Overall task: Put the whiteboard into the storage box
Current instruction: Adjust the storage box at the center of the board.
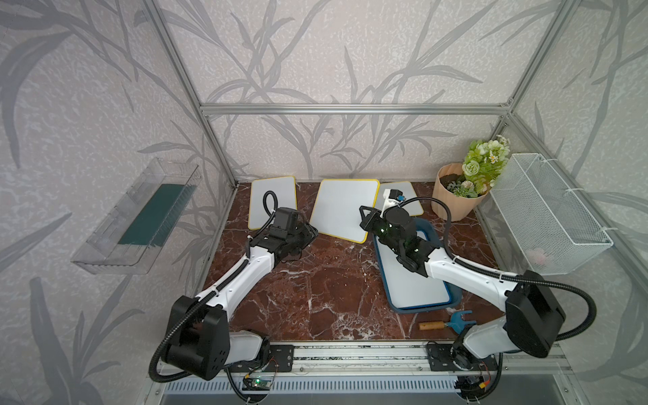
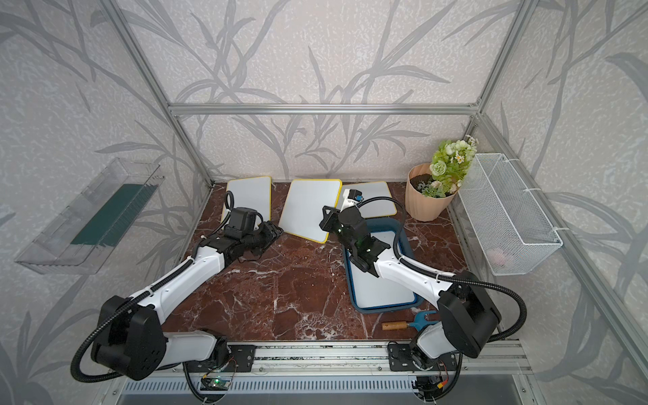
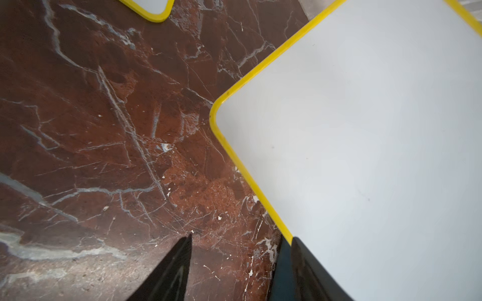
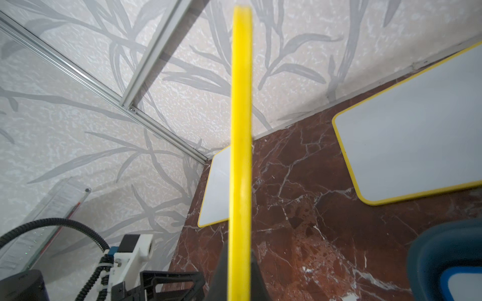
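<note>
Marble table (image 1: 315, 280); storage box (image 1: 420, 309) half hidden (right arm (image 1: 466, 277)).

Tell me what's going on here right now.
The right claw is shut on the edge of the middle whiteboard, near the storage box. The left claw is open at that board's opposite edge, holding nothing. The box already holds a blue-edged whiteboard; the back-left whiteboard and back-right whiteboard lie flat.

Marble table (image 1: 315, 287) — on it back-left whiteboard (image 1: 277, 193), back-right whiteboard (image 1: 410, 189), storage box (image 1: 420, 309), flower pot (image 1: 452, 203), hand fork (image 1: 447, 325).
</note>
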`<control>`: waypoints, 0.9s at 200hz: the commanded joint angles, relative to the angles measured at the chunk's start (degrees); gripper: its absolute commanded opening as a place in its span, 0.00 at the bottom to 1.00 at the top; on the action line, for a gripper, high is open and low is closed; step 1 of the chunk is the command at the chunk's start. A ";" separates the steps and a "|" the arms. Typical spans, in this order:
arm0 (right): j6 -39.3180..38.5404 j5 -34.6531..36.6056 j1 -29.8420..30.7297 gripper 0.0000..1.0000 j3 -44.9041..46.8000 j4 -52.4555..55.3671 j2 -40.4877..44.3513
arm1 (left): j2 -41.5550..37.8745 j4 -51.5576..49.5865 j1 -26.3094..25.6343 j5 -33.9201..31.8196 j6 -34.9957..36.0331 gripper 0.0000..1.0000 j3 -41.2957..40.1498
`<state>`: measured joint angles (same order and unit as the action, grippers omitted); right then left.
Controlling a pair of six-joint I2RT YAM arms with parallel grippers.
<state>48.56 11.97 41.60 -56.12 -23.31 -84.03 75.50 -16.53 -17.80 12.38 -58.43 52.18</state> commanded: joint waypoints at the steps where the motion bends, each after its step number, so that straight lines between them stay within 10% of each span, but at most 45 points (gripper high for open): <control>1: 1.88 2.60 -0.60 0.00 -3.08 -11.36 4.18 | -2.31 4.53 -0.56 1.28 -6.13 0.62 0.77; 180: 29.04 2.82 -7.43 0.00 6.24 -29.39 -0.20 | 3.52 53.77 -3.64 -6.97 -33.61 0.59 -7.67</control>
<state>72.38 15.14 34.52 -49.63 -42.09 -84.16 76.90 26.50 -20.97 7.25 -87.70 45.21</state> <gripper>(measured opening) 0.075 0.590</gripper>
